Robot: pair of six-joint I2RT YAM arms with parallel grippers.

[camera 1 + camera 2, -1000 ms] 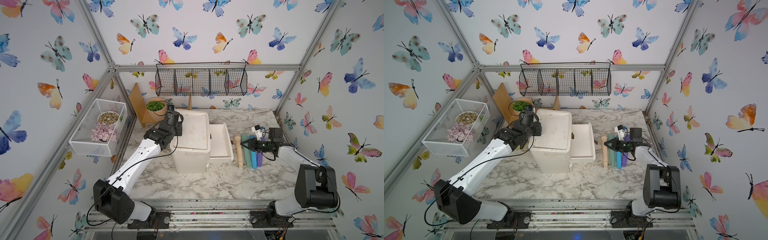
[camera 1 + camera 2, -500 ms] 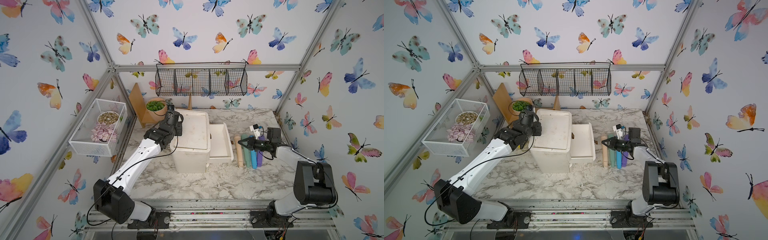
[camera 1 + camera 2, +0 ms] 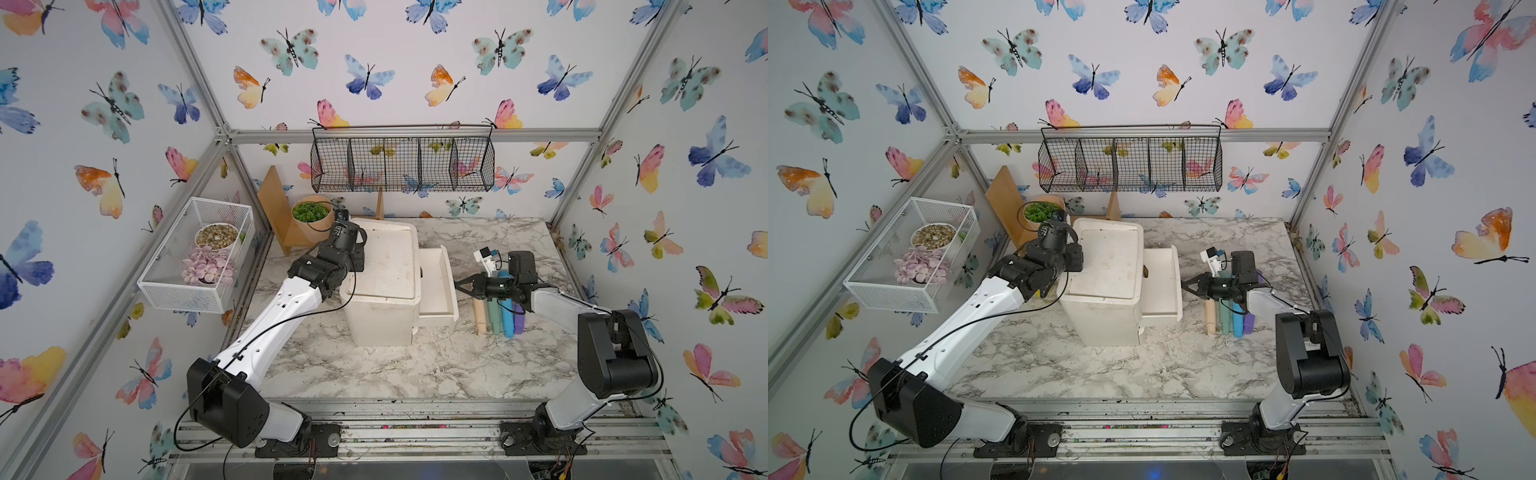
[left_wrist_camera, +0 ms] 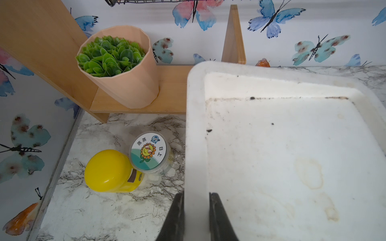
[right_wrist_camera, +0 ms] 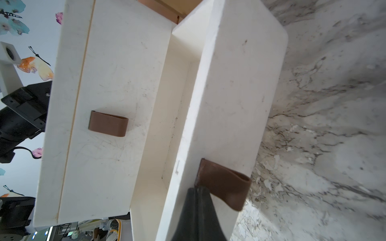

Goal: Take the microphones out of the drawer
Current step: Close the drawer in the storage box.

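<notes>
Microphone: we see none; the open drawer (image 3: 436, 282) shows bare where visible.
Right claw (image 3: 458, 285): pinched shut and empty, now advanced from the coloured tubes (image 3: 507, 316) to the drawer's brown handle (image 5: 225, 185).
Left claw (image 4: 196, 200): clamped on the cabinet (image 3: 386, 266) rim.
We judge the closed upper drawer (image 5: 108, 83) worth trying.

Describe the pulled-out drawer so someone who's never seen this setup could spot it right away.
On the marble table stands a white cabinet, about mid-table. The drawer juts from its side facing the row of coloured tubes. Unlike the shut drawer above it, it is open and looks empty, its brown loop handle pointing toward the tubes.
</notes>
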